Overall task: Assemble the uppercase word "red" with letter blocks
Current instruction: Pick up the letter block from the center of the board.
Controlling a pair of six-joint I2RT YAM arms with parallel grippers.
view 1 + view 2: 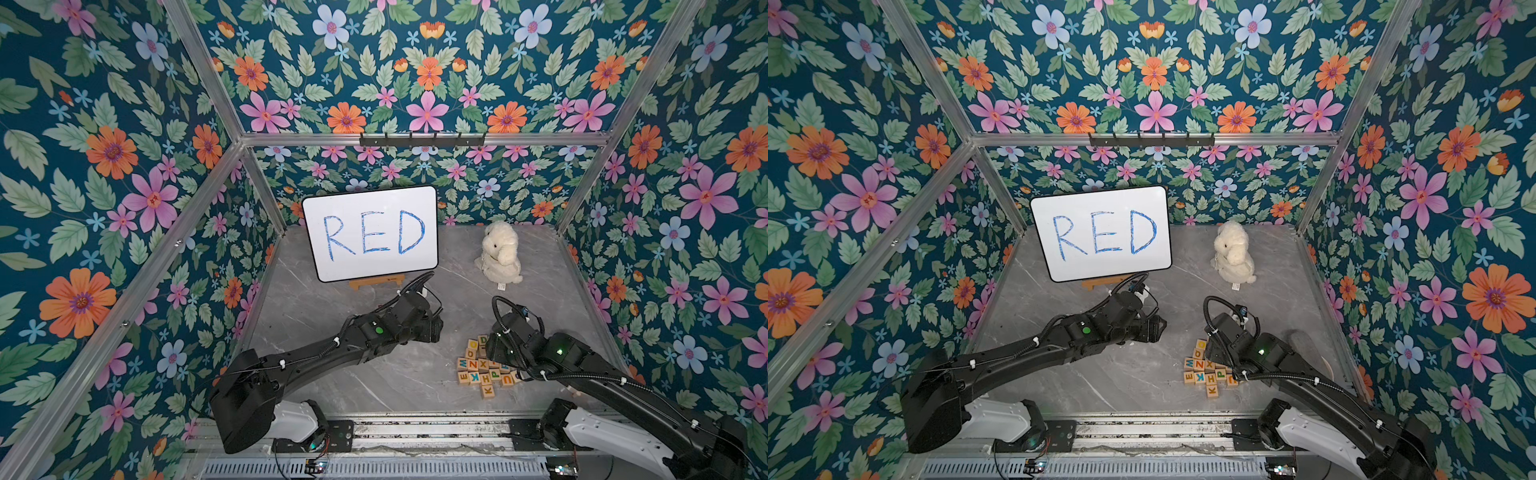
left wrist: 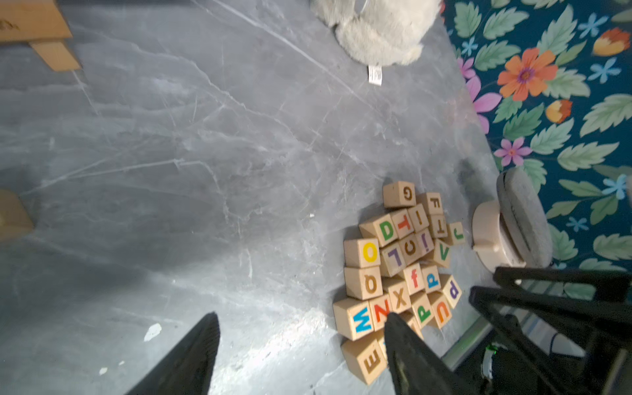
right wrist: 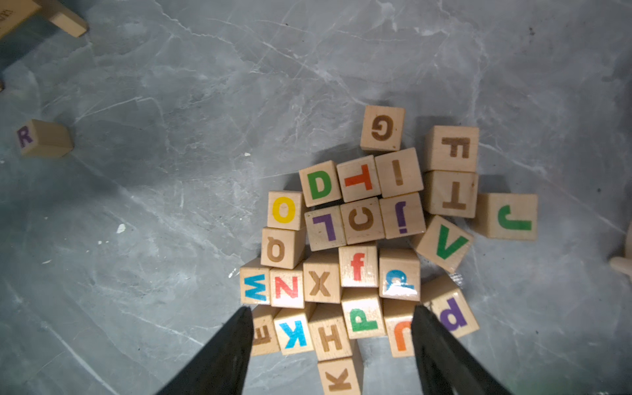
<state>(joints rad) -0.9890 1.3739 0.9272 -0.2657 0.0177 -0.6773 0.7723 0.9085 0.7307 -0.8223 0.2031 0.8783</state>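
The letter blocks lie in a heap (image 1: 478, 370) (image 1: 1210, 372) on the grey table, front right. A green D block (image 3: 319, 184) (image 2: 384, 231) sits at the heap's far side. A block showing a brown E (image 3: 265, 335) (image 2: 371, 359) lies at its near left corner. One block with a purple R (image 3: 44, 138) stands alone to the left, apart from the heap. My right gripper (image 3: 331, 309) hovers open over the heap's near side, with its fingers either side of the K, H, P and U blocks. My left gripper (image 2: 302, 316) (image 1: 434, 328) is open over bare table left of the heap, holding nothing.
A whiteboard reading RED (image 1: 370, 232) leans on a wooden easel (image 1: 376, 281) at the back. A white plush toy (image 1: 498, 253) sits back right. A round cream holder with a grey pad (image 2: 506, 232) stands right of the heap, by the floral wall.
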